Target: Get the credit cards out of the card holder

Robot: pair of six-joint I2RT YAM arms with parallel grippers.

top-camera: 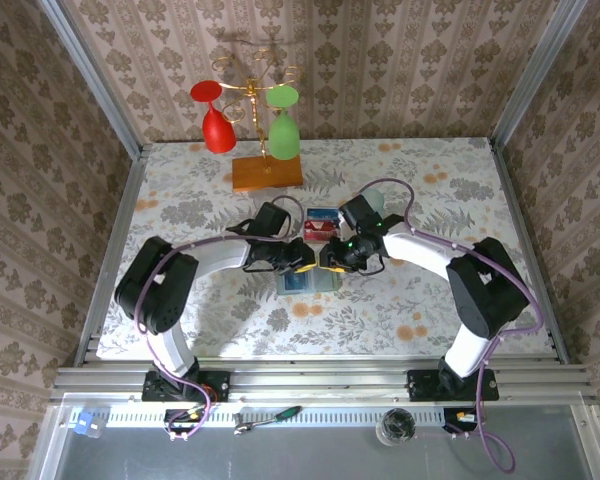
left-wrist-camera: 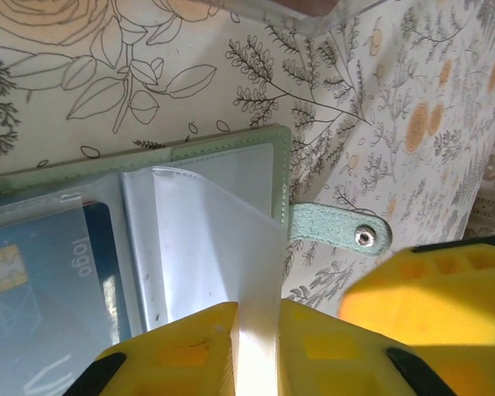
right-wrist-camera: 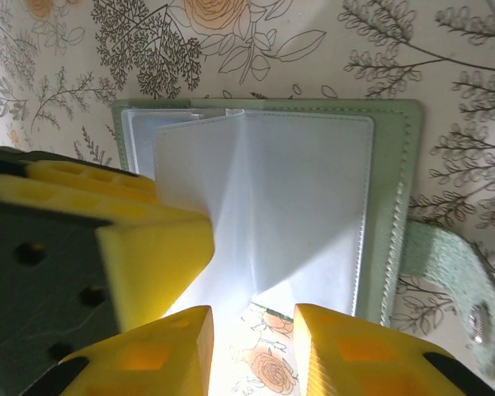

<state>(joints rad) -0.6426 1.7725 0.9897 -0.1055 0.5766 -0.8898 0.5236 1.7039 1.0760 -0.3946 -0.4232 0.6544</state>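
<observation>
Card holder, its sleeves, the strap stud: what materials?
The card holder looks like matte pale-green faux leather, going by its seamed edge. Its sleeves are clear glossy soft plastic, see-through and bending. The stud is probably metal, since it is small and shiny.

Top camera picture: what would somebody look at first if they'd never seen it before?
Probably the red glass and green glass, hanging upside down from a gold rack at the far side of the table. Next come the two arms meeting mid-table. There the left gripper, still part open, has a clear sleeve of the open card holder between its fingers, close beside the right gripper.
</observation>
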